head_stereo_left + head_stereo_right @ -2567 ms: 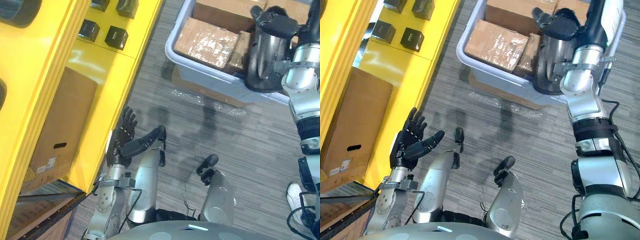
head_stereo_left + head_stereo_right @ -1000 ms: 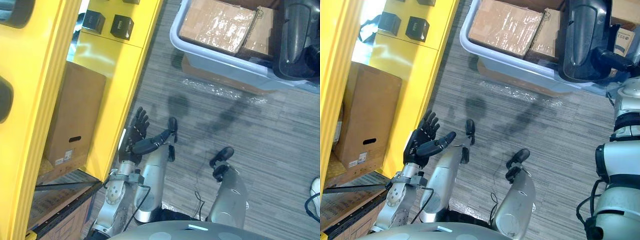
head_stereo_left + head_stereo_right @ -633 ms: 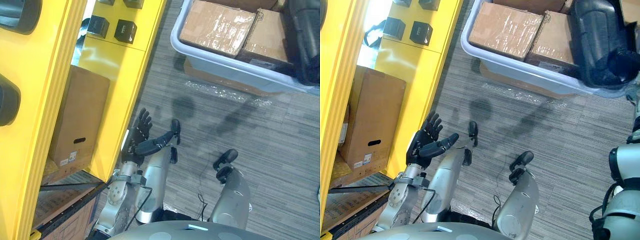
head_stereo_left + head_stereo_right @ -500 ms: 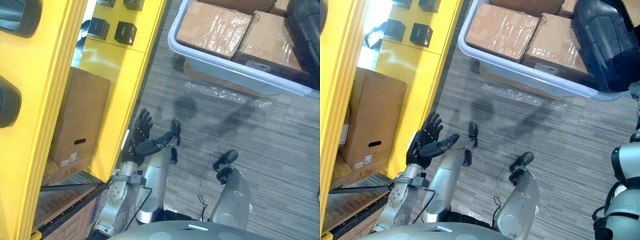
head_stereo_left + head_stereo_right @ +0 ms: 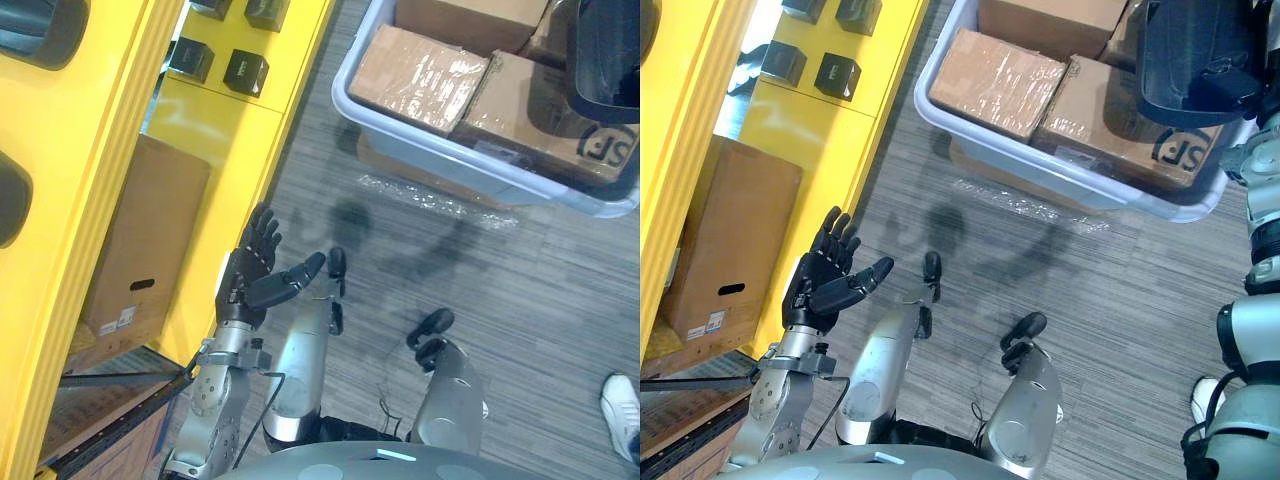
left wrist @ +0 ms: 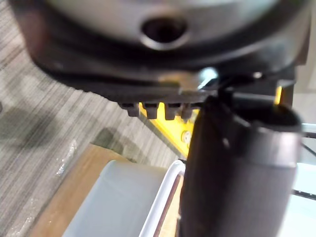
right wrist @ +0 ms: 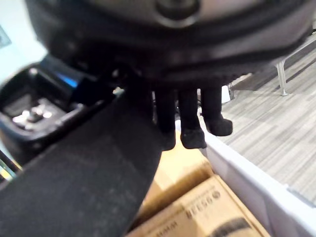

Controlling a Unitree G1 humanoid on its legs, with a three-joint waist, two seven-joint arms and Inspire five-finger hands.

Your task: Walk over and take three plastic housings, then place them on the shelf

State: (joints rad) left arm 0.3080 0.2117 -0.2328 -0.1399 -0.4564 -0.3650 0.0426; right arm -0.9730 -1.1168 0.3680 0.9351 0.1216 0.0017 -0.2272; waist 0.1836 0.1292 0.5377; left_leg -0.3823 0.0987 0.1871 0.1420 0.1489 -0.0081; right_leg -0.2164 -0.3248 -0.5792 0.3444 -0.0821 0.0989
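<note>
A black plastic housing (image 5: 1190, 55) is at the far right over the grey-blue bin (image 5: 1040, 165), above the cardboard boxes in it. My right hand (image 5: 1232, 78) is at the housing's right side, and its arm comes in from the right edge. In the right wrist view the fingers (image 7: 192, 123) curl down beside the housing (image 7: 34, 106), over the bin's boxes. My left hand (image 5: 255, 275) is raised, open and empty, next to the yellow shelf (image 5: 215, 130). Its thumb (image 6: 237, 168) stands out in the left wrist view.
Small black boxes (image 5: 245, 70) sit on the yellow shelf's lower level. A large cardboard box (image 5: 140, 250) stands on the same level. The bin holds several taped cardboard boxes (image 5: 420, 75). Grey carpet lies between shelf and bin. A person's white shoe (image 5: 620, 400) shows at the lower right.
The whole picture has shifted, so the camera moved. The housing stays at the upper right over the bin, with my right hand at it. The left hand keeps its raised pose.
</note>
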